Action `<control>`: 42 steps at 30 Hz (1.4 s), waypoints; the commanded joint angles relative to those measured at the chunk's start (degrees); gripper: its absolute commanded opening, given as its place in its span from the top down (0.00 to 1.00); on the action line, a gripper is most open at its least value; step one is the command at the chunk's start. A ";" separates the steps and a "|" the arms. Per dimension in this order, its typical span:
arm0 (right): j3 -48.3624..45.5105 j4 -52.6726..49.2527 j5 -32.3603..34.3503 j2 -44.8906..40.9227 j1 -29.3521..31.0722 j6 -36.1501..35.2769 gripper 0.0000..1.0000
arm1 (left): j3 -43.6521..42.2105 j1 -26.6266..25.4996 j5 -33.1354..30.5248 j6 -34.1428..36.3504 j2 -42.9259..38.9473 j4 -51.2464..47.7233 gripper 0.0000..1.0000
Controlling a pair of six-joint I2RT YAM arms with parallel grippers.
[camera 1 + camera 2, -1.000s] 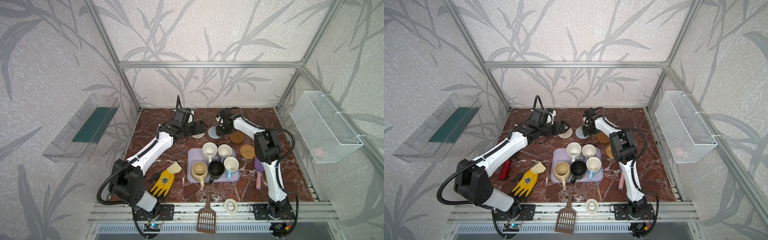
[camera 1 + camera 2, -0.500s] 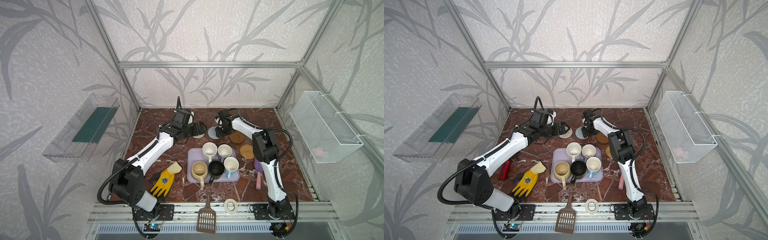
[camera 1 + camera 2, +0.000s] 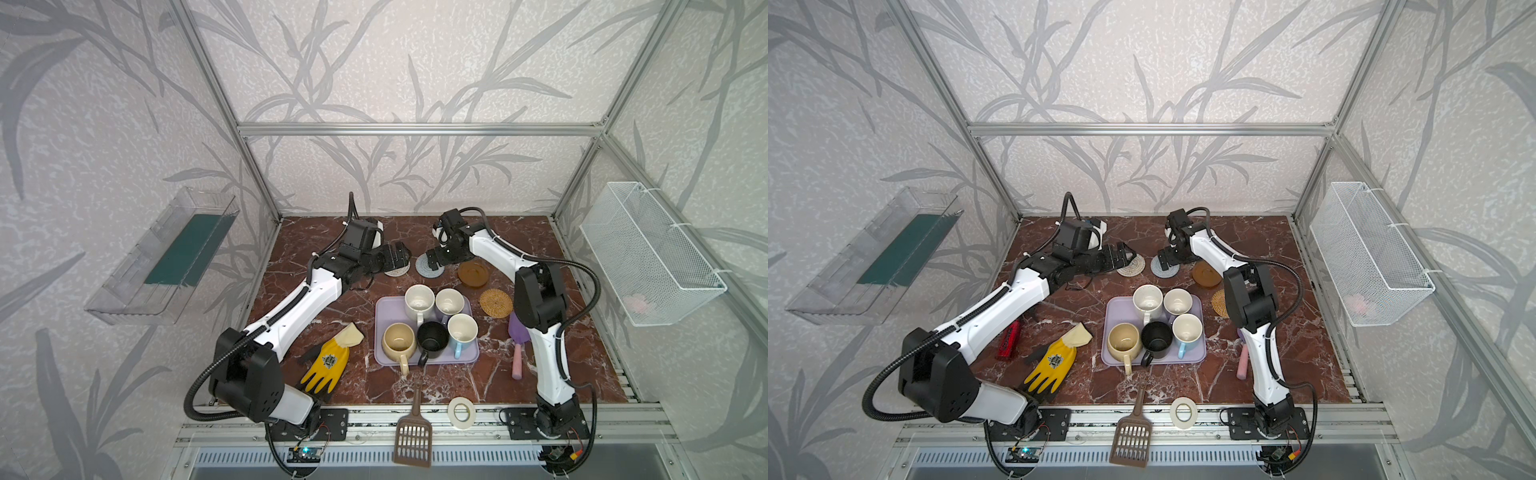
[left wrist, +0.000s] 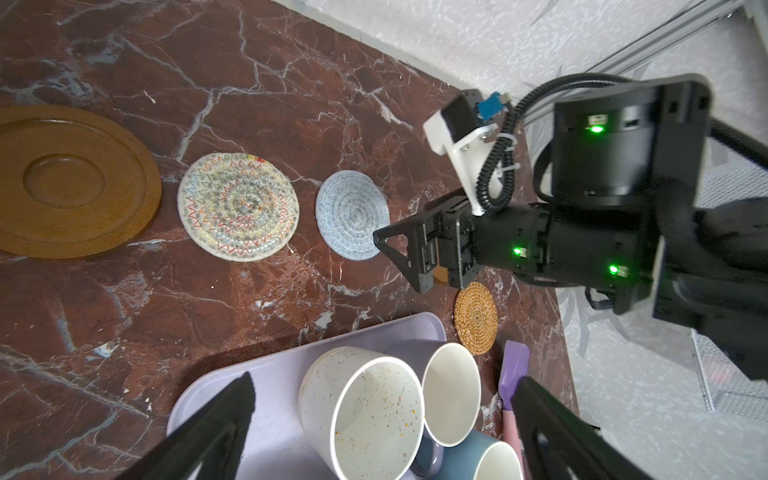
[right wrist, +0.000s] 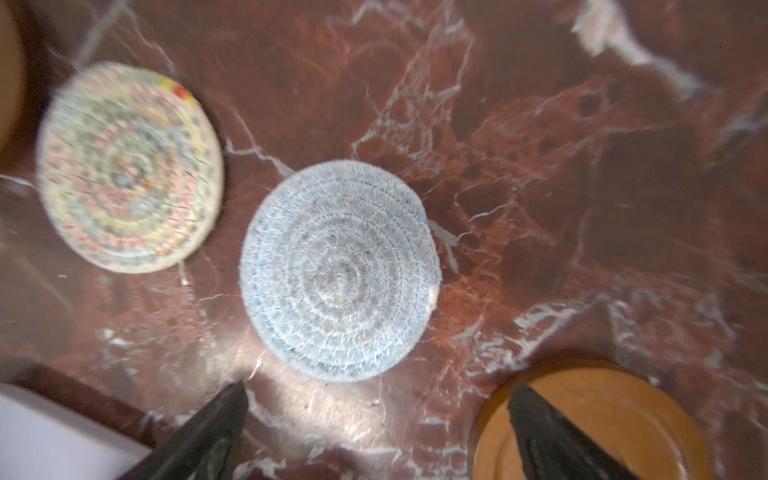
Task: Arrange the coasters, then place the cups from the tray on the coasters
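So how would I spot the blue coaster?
Find the lavender tray of mugs in the middle. Just behind it, the blue coaster lies in a row between a cream zigzag coaster and a glossy brown saucer. It alone is plain grey-blue.

high front stereo pair, close wrist views

surface point(image 3: 457, 237): dark red-brown marble, white veins | tray point(image 3: 385, 312): pale lavender | woven coaster point(image 5: 338, 270): grey-blue rings | spiral coaster point(image 4: 238, 206): cream, multicoloured zigzags | saucer coaster point(image 4: 70, 183): amber-brown | rattan coaster point(image 4: 476, 318): tan weave | speckled cup point(image 4: 361, 411): off-white, brown flecks | beige cup point(image 3: 399, 341): yellowish | black cup point(image 3: 432, 337): black throughout | blue cup point(image 3: 462, 330): light blue outside, white inside | lavender cup point(image 4: 451, 390): white inside | glove point(image 3: 328, 361): yellow, cream cuff
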 commanded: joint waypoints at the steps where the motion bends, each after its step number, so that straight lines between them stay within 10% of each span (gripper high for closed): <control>1: -3.31 -0.68 2.07 -9.51 0.05 1.17 0.01 | -0.27 -0.34 -1.08 -3.16 -2.64 0.44 0.01; 17: -28.17 10.19 -1.47 -30.11 -2.77 7.11 0.01 | 5.81 -1.79 3.29 -1.24 1.10 -1.38 0.01; 29: -27.72 6.89 1.37 -21.49 -9.48 7.03 0.03 | 15.99 -3.95 3.45 3.27 13.21 -4.39 0.01; 42: -24.11 6.66 1.74 -10.81 -15.28 5.85 0.29 | 26.75 -4.43 5.65 4.96 24.98 -8.07 0.01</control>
